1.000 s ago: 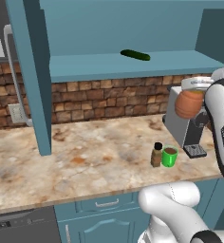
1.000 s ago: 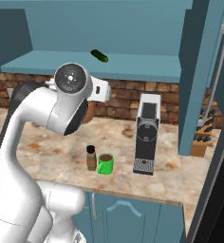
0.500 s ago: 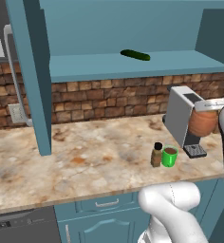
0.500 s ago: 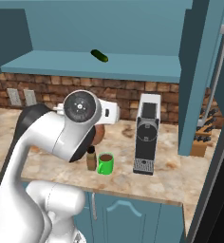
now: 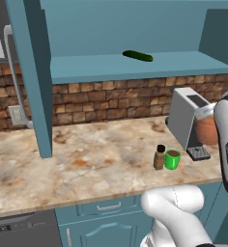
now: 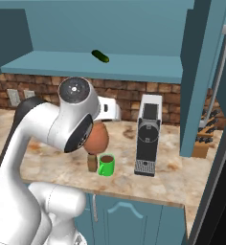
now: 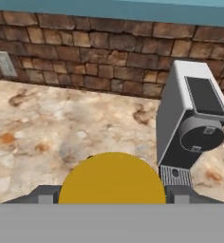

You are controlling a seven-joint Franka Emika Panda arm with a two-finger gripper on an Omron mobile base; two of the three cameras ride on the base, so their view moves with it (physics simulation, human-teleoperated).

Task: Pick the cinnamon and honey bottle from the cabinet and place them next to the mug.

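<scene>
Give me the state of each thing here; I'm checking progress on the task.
Honey bottle: lid on, held in the gripper above the counter.
Cinnamon: capped, upright beside the mug.
Mug: upright, holding brown liquid.
Cabinet: open, cucumber lying on its shelf.
Gripper: shut on the honey bottle.

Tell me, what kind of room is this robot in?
It looks like a kitchen. There is a coffee machine on a marble-look counter, a brick wall behind it, and a green mug of dark drink.
</scene>
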